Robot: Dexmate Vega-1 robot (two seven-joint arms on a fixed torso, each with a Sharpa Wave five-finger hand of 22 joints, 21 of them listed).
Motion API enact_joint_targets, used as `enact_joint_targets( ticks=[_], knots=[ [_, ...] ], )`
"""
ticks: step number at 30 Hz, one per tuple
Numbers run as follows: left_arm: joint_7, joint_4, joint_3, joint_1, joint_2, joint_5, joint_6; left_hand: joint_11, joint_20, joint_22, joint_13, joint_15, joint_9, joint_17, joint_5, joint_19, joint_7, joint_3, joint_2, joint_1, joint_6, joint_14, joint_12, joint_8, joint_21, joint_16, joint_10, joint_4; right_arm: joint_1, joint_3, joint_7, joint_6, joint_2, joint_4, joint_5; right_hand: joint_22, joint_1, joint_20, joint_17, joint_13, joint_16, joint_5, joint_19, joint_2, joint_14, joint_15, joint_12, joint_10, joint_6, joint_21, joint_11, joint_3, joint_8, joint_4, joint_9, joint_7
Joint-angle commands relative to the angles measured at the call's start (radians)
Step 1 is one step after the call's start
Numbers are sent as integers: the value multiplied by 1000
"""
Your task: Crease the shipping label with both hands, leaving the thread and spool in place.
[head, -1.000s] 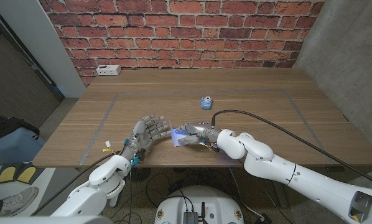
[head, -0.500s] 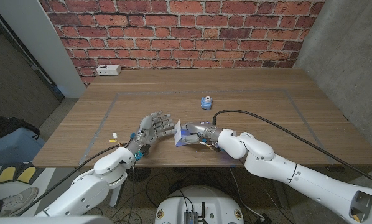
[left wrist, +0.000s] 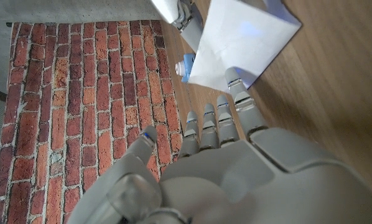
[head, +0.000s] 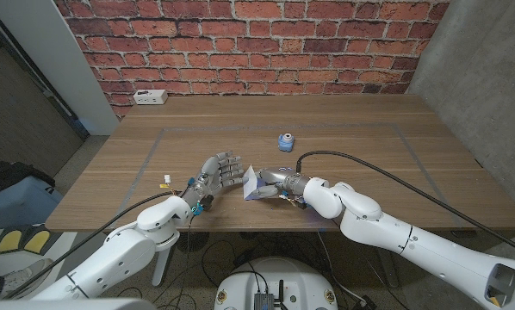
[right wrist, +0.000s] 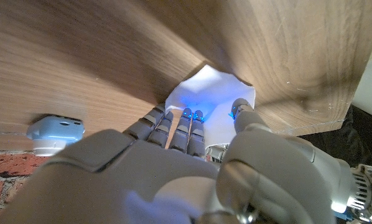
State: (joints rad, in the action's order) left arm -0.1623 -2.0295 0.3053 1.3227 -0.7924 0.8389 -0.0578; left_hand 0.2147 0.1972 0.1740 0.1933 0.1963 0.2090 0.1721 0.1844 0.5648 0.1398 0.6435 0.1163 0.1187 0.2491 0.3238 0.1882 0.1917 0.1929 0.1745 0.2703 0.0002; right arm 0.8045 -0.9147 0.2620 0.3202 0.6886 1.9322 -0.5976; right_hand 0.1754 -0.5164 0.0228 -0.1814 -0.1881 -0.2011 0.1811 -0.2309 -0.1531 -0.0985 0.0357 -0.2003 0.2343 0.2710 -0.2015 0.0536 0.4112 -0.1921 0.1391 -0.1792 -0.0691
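Label (head: 251, 182) sits near the table's (head: 369, 164) front edge, well in front of the blue spool (head: 285, 141), partly lifted off the wood. Right hand (head: 273, 184) grips it from the right side, fingers (right wrist: 187, 127) bunched over the sheet and thumb pressing it. Left hand (head: 219, 172) stands on the label's left side, fingers (left wrist: 226, 121) straight and close together, holding nothing; tips reach the sheet's left edge, contact looks likely but cannot be confirmed. So the label lies straight ahead of the left fingertips, right hand nearer and already on it. Long axis unclear, sheet is bent. Versus a second ago: left hand has moved in toward the label, and the sheet's left edge has tipped up.
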Motion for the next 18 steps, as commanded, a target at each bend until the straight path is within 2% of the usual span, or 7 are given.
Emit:
enact_joint_targets(
  ticks=[1, 5, 8, 12, 14, 16, 18],
  knots=[
    [136, 70, 48, -62, 37, 36, 52, 3, -12, 5, 2, -18, 0, 1, -5, 42, 68, 6, -6, -14, -9, 51, 19, 1, 18, 19, 39, 8, -10, -3, 6, 5, -4, -16, 12, 3, -18, 13, -1, -5, -3, 4, -16, -9, -10, 50, -1, 6, 1, -4, 4, 4, -2, 3, -4, -8],
    [182, 85, 51, -73, 46, 69, 62, 2, -22, 5, 2, -30, 0, 0, -5, 81, 68, 10, -8, -13, -2, 77, 27, 6, 29, 20, 68, 6, -14, -4, 6, 3, -5, -22, 16, 3, -21, 13, 0, -5, -2, 4, -17, -11, -9, 45, 0, 6, 2, -4, 3, 5, -2, 4, -4, -8],
    [165, 78, 53, -77, 41, 68, 49, 3, -24, 5, 2, -28, 0, 0, -5, 90, 68, 11, -8, -12, -2, 87, 26, 7, 30, 20, 69, 5, -17, -4, 3, -5, -6, -29, 22, 3, -23, 14, 0, -5, -2, 4, -17, -11, -9, 42, 0, 5, 2, -4, 3, 5, -2, 5, -4, -7],
    [79, 40, 52, -77, 11, 28, 0, 5, 5, 5, 2, 5, -2, 1, -6, 28, 67, 15, -13, -16, -20, 23, 7, 3, 3, -2, 21, 3, -20, -1, -3, -12, -5, -27, 27, 3, -25, 15, 0, -5, -1, 4, -17, -9, -8, 37, 1, 4, 1, -4, 0, 5, -1, 6, -4, -6],
    [34, 15, 53, -77, -6, -1, -25, 5, 14, 5, 3, 8, -3, 1, -7, 11, 67, 14, -16, -21, -34, 1, 8, 2, 1, 1, 10, 4, -22, 5, -1, -20, -6, -30, 42, 3, -26, 16, 0, -5, -1, 3, -18, -7, -8, 36, 2, 3, -1, -4, -1, 4, 0, 7, -4, -7],
    [12, -7, 57, -82, -29, -31, -48, 5, 16, 6, 3, 10, -5, 1, -8, -26, 65, 9, -24, -37, -47, -30, 14, 6, 5, 4, 0, 4, -21, 14, -2, -24, -5, -32, 61, 3, -19, 17, -1, -5, -1, 1, -18, 4, -10, 23, 6, -7, -7, -4, -4, -5, 2, 4, -4, -4],
    [0, -20, 59, -86, -40, -52, -58, 6, 17, 7, 3, 11, -7, 1, -9, -35, 45, 7, -28, -42, -48, -37, 14, 6, 4, 4, -3, 5, -14, 26, -19, -26, -3, -30, 74, 3, -1, 29, -2, -5, 0, -2, -13, 27, -9, 8, 8, -13, -18, -2, -18, -25, 6, -1, -4, -4]
  ],
)
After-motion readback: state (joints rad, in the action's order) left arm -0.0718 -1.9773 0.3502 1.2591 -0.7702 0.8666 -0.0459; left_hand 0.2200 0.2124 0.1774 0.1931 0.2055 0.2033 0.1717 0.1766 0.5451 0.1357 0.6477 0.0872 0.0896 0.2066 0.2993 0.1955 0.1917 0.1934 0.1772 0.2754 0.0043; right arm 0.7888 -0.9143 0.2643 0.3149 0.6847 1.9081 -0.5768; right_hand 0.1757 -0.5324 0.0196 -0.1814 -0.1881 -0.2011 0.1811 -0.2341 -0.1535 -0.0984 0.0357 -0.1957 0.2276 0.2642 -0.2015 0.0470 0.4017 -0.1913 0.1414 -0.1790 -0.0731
